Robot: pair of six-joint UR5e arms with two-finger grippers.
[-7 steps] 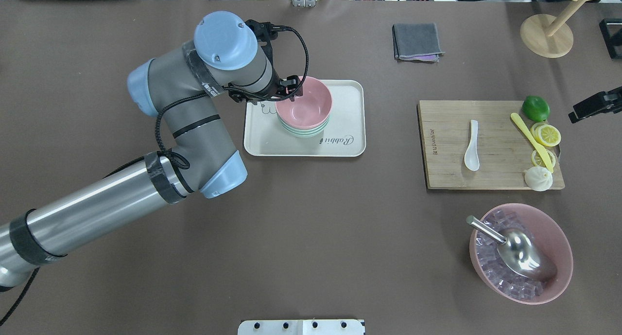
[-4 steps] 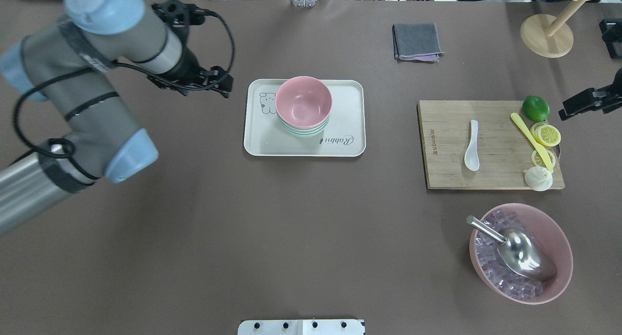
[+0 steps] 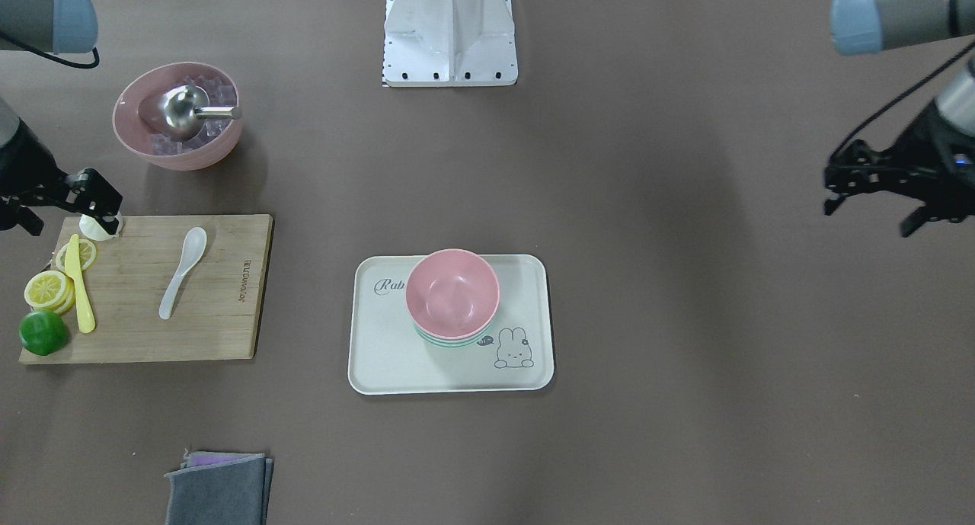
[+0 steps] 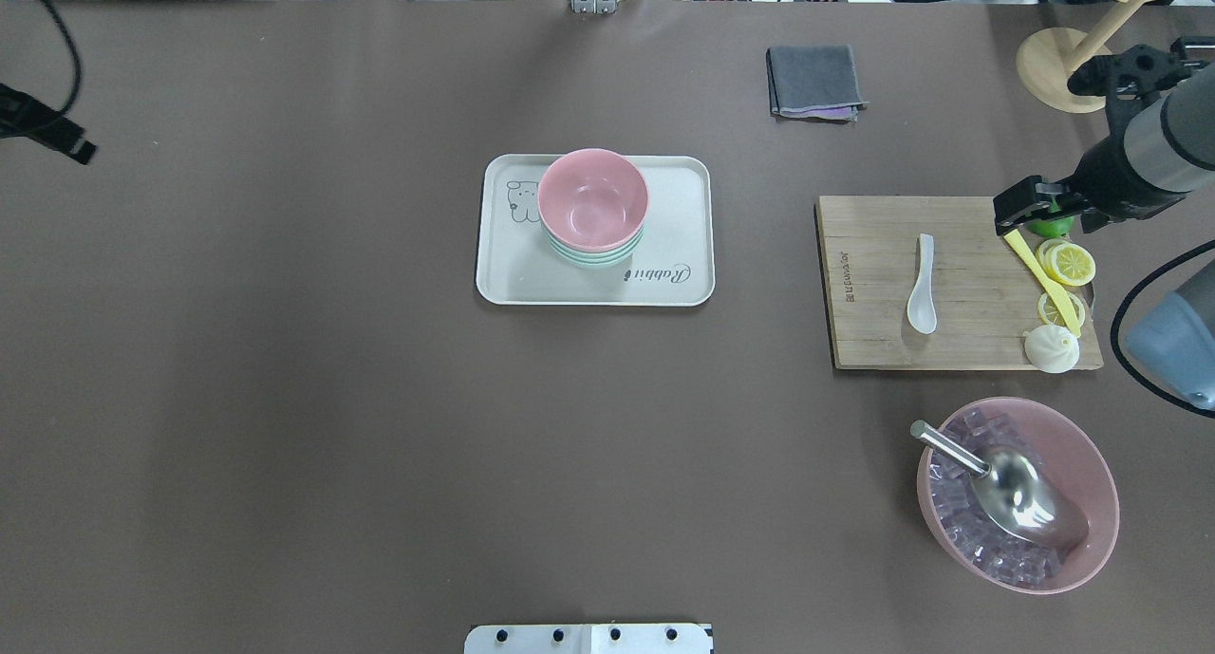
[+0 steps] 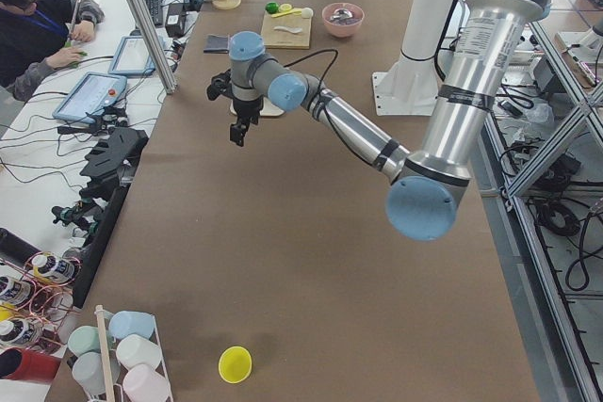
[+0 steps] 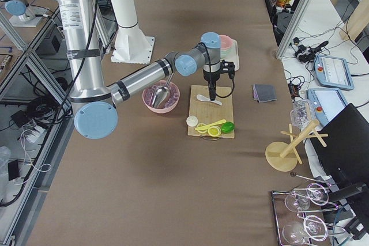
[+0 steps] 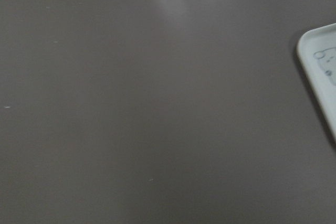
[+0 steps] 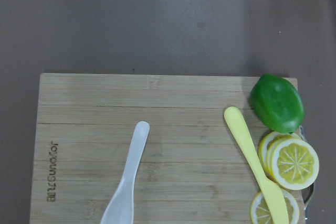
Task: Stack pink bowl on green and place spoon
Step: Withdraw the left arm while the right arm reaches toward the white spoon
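**Bowls stacked; the spoon pickup is the risky part**

Front-facing: the pink bowl [image 3: 452, 292] tops the stack on the tray [image 3: 366, 361]. The spoon [image 3: 181, 277] lies flat on the cutting board [image 3: 228, 323], well apart from the tray. The left fingers [image 3: 838, 184] and right fingers [image 3: 95, 193] both look spread wide and hold nothing.

Overhead: here too the green bowl [image 4: 590, 258] shows clearly as a rim under the pink one. The right fingers hang over the board's lime end, not over the spoon. Lowering there would likely knock the fruit.

Exterior left: this shows the left arm raised, clear of the tray.

Exterior right: this gives height, which the top views lack. The right fingers hang above the board.

Left wrist: a blurred view of bare table and one tray corner.

Right wrist: the closest look at the spoon's thin handle, with the yellow knife [image 8: 254, 163] and lime [image 8: 276, 103] near. A thin, flat handle may skid or tip when pinched. A spoon set down carelessly could nudge the stack.
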